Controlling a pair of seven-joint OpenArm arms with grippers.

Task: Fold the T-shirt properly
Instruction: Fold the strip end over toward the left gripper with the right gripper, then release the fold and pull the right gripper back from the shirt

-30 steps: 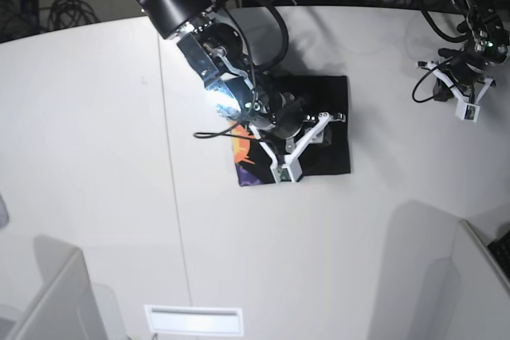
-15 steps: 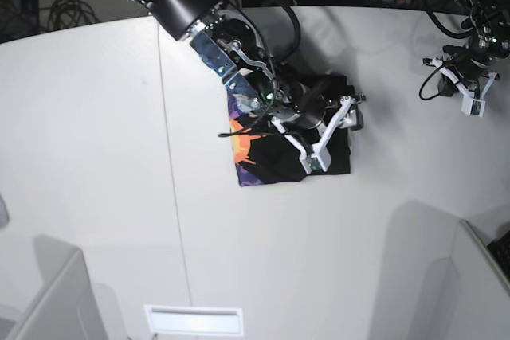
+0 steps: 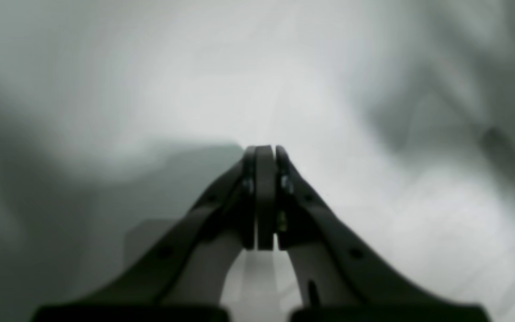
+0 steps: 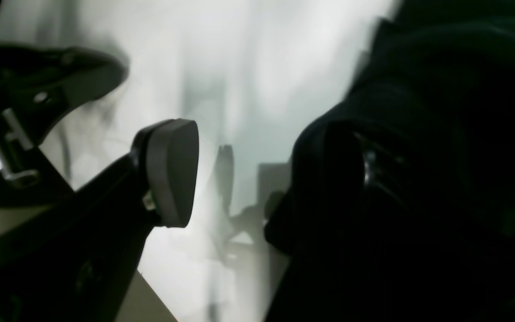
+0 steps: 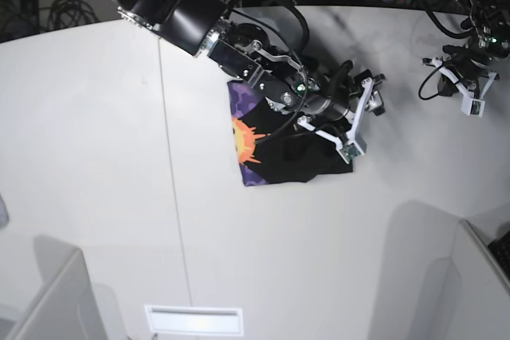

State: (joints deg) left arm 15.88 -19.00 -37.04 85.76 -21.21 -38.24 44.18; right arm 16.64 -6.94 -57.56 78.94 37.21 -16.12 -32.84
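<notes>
- T-shirt [image 5: 275,161]: folded black bundle on the white table [image 5: 96,157], near the middle, orange sun and purple print showing along its left edge.
- Right gripper [image 5: 358,117]: reaching over the bundle's right edge, jaws spread wide apart; in the right wrist view, black cloth [image 4: 418,134] draped over one finger, the other pad [image 4: 172,172] bare.
- Left gripper [image 5: 470,89]: well apart at the table's far right, jaws pressed together, nothing between them.
</notes>
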